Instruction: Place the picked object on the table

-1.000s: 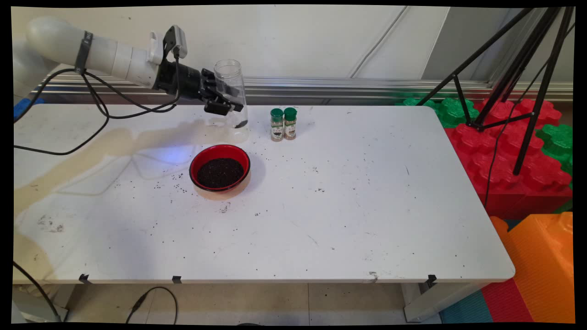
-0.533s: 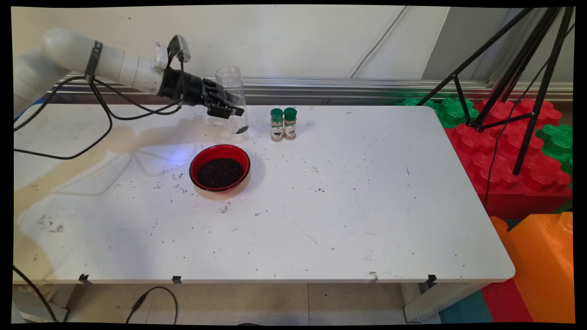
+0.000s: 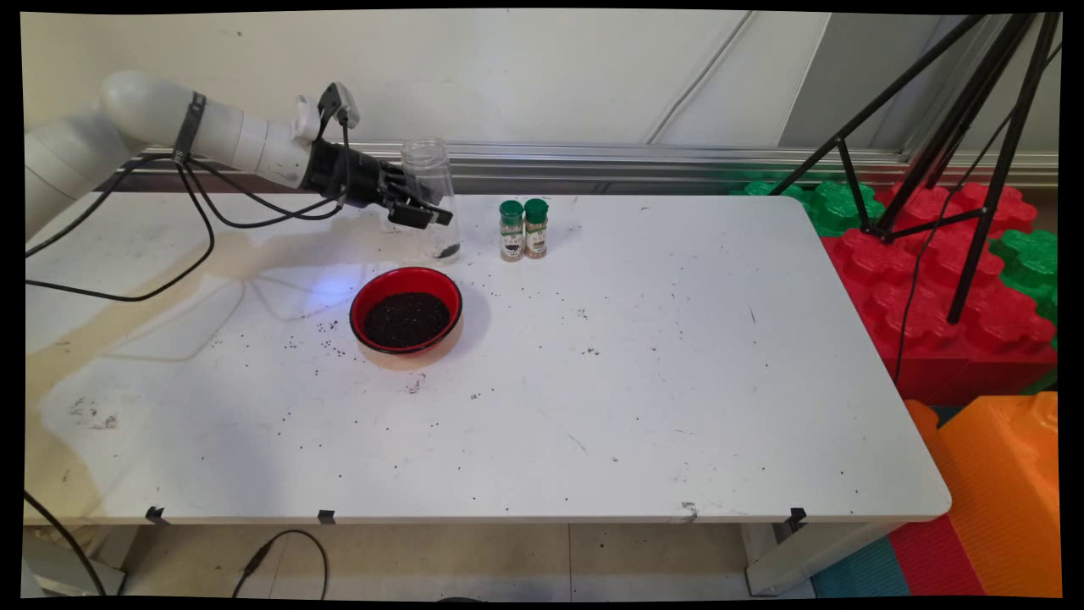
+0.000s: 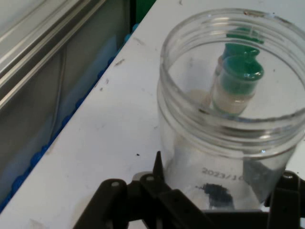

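My gripper [image 3: 417, 213] is shut on a clear plastic jar [image 3: 430, 199], which stands upright near the table's back edge with a few dark grains at its bottom. In the hand view the jar [image 4: 228, 119] fills the right side, its open mouth up, held between my fingers [image 4: 157, 191]. Through its wall I see two green-capped spice bottles [image 4: 238, 81]. A red bowl [image 3: 406, 310] full of dark grains sits on the table just in front of the jar. The two spice bottles [image 3: 523, 229] stand side by side to the jar's right.
Dark grains lie scattered over the white table [image 3: 644, 381] around the bowl. Black cables [image 3: 195, 220] hang from the arm over the table's left part. A black tripod [image 3: 957, 152] and red, green and orange blocks [image 3: 948, 280] stand off the right edge.
The jar, held in my gripper, has come down from above the table and slightly right, and now its base is at the table beside the spice bottles.
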{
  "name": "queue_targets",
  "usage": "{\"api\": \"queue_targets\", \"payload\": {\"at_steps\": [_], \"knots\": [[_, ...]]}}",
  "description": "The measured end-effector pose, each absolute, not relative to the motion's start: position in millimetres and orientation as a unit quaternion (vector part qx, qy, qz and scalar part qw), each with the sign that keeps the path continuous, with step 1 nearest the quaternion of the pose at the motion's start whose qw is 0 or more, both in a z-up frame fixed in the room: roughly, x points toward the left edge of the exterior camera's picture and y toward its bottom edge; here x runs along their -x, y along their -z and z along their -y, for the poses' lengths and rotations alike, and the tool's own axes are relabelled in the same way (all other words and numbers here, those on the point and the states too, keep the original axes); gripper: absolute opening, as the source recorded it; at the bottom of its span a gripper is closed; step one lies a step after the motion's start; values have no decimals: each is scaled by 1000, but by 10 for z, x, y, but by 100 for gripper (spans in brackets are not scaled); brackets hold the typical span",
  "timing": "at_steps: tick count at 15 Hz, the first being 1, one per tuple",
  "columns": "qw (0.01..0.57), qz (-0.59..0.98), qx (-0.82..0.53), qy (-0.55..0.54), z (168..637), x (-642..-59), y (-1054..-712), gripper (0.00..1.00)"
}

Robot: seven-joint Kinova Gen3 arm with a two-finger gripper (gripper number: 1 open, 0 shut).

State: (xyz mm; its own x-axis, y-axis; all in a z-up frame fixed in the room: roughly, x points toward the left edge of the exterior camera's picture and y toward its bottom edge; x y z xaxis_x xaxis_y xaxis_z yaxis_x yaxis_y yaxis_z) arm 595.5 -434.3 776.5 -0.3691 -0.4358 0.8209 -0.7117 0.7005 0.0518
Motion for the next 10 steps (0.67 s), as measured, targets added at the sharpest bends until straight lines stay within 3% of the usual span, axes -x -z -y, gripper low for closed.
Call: {"api": "queue_targets", "payload": {"at_steps": [9, 10], "knots": [[436, 808, -366, -152, 4431, -5988, -7601, 0], [436, 808, -367, -152, 4437, -5990, -7586, 100]]}}
